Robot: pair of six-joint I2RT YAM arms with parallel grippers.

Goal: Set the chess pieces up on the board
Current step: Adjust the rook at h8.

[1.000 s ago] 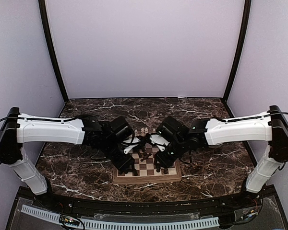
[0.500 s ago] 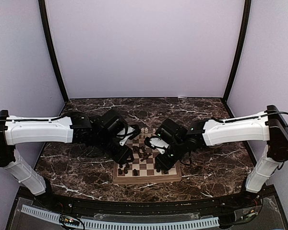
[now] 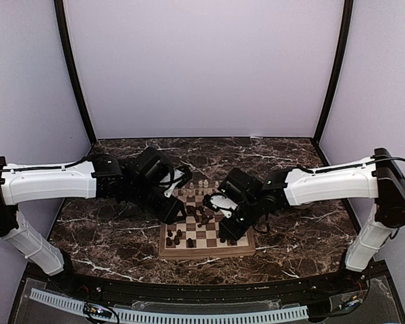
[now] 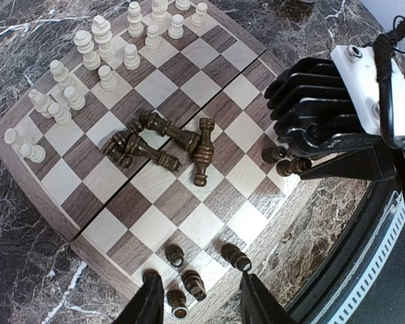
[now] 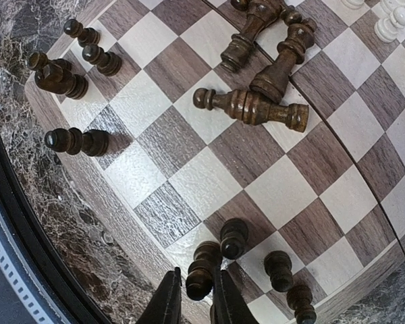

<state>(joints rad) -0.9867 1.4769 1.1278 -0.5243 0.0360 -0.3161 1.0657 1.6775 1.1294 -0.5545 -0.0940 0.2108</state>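
Now | left fingers apart, arm drawn back | right fingers narrowed, clamping dark piece on board

My two arms: white shells over black joints
From above, my left arm at 9 o'clock and my right arm at 3 o'clock show long white link covers, black elbow and wrist housings, and thin black cables along their tops. My left gripper and right gripper have slim black fingers at 6 o'clock; the left wrist view shows a ribbed black motor block with a screwed white plate at 2 o'clock
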